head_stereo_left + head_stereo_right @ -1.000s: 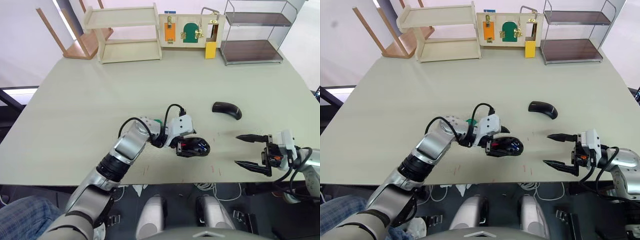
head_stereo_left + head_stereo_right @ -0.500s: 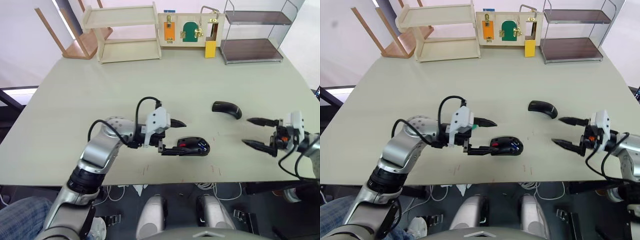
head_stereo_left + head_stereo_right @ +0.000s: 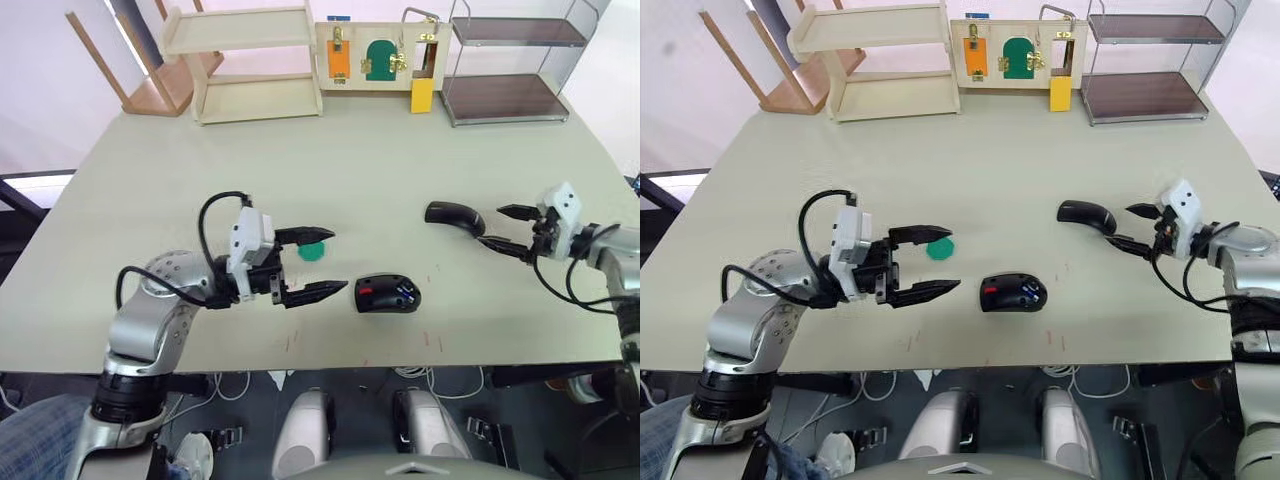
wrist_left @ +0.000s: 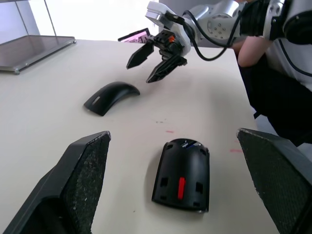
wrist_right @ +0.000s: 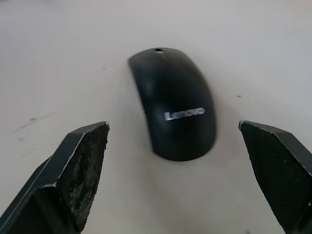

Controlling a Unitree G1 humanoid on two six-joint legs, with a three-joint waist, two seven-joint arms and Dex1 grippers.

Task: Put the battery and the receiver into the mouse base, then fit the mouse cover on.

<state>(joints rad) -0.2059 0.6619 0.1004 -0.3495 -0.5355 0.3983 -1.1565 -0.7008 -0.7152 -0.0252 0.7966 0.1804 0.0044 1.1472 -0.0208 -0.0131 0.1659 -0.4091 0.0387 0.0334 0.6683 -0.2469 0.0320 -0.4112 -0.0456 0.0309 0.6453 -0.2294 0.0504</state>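
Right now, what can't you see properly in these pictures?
- Battery and receiver: too small to tell apart inside the mouse base in the eye views; the left wrist view shows a red patch and blue and silvery bits at the far end.
- Mouse cover: its underside is hidden, lying against the table.
- Green disc: partly behind the left gripper.

My rough black finger pads [image 5: 80, 170], smooth matt mouse cover [image 5: 175, 102]; glossy plastic mouse base [image 4: 183, 173], matt table [image 3: 200, 170]

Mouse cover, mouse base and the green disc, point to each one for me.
mouse cover [image 5: 176, 105], right wrist view, middle of the arched top by the logo.
mouse base [image 3: 388, 294], left eye view, middle of the open compartment.
green disc [image 3: 939, 248], right eye view, centre.
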